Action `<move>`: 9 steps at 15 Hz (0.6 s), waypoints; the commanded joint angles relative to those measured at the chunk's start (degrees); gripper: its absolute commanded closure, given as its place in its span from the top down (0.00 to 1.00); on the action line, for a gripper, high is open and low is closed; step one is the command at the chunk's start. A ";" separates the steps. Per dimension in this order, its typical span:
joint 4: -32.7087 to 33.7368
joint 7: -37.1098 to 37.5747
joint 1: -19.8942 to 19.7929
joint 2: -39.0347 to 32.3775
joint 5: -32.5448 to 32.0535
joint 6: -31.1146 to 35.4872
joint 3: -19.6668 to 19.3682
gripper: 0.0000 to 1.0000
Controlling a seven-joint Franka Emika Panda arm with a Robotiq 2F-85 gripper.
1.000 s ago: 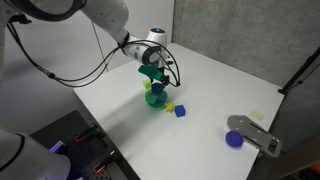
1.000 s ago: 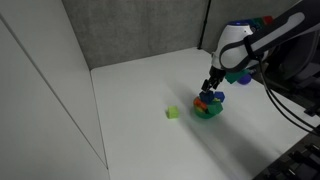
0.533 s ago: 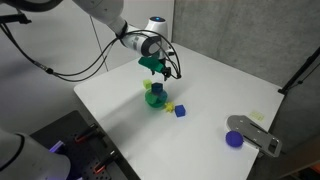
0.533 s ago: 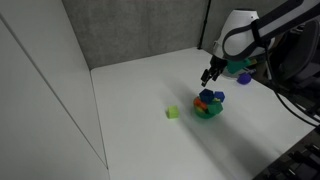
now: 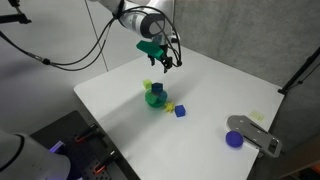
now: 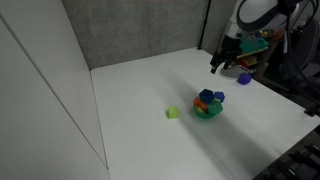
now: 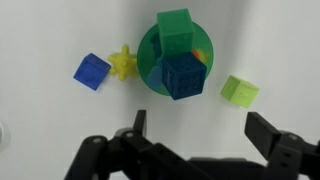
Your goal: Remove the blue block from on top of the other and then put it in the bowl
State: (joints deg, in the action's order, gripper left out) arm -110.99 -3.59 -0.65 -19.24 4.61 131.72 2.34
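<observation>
In the wrist view a dark blue block [image 7: 185,75] lies in the bright green bowl [image 7: 149,62], beside a green block [image 7: 175,28]. The other dark blue block [image 7: 92,71] sits on the white table outside the bowl, apart from it. My gripper [image 7: 198,128] is open and empty, high above the table beside the bowl. In both exterior views the gripper [image 5: 160,57] [image 6: 218,66] hangs well above the bowl [image 5: 155,101] [image 6: 208,113]. The block on the table also shows in an exterior view [image 5: 180,112].
A yellow star-shaped piece [image 7: 123,63] lies between the bowl and the outer blue block. A lime-green block [image 7: 239,91] lies on the bowl's other side. A round purple-blue ball [image 5: 234,139] and a grey object [image 5: 258,136] sit far off near the table edge.
My gripper has risen from just above the bowl to well above it and moved away. The blocks and the bowl have not moved.
</observation>
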 commanded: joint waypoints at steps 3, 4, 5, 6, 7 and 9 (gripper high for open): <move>-0.40 6.43 1.43 8.94 -6.97 -16.43 -2.39 1.00; -0.32 7.00 1.47 10.39 -8.26 -20.05 -2.48 1.00; -0.23 7.54 1.55 11.34 -9.20 -22.37 -2.39 1.00; -0.02 7.75 1.50 12.11 -9.85 -24.64 -2.28 1.00; 0.14 7.87 1.44 12.74 -10.31 -26.34 -2.15 1.00; 0.18 6.46 1.02 11.87 -9.15 -24.94 -1.94 1.00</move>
State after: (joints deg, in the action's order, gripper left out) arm -110.92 2.91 0.20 -7.29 -4.61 106.81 0.58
